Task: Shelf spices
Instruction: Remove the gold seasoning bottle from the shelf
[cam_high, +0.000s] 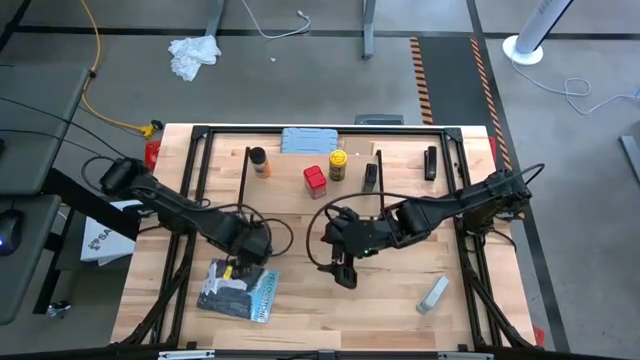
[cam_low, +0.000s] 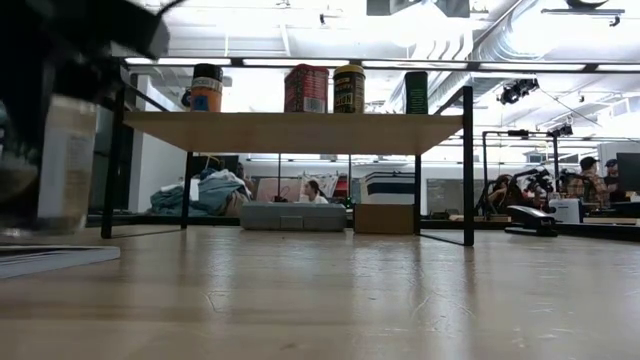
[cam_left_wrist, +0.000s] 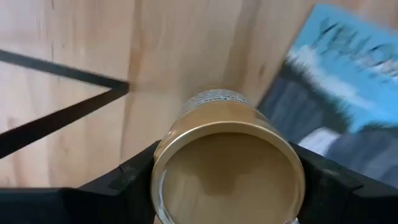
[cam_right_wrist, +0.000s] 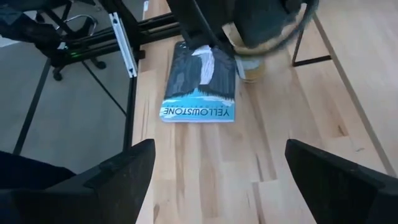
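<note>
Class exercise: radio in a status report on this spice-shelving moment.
Left gripper opening at gold-lidded jar, beside Yellowstone book. Right gripper open, empty, mid-table. Four spices on shelf. Nothing seen blocking the way.

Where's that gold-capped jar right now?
The gold-capped jar is at the left hand, at the table's front left, beside the Yellowstone book.

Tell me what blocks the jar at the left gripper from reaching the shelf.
Nothing visible. The left gripper is opening at the gold-lidded jar beside the Yellowstone book; bare table lies between it and the shelf.
</note>
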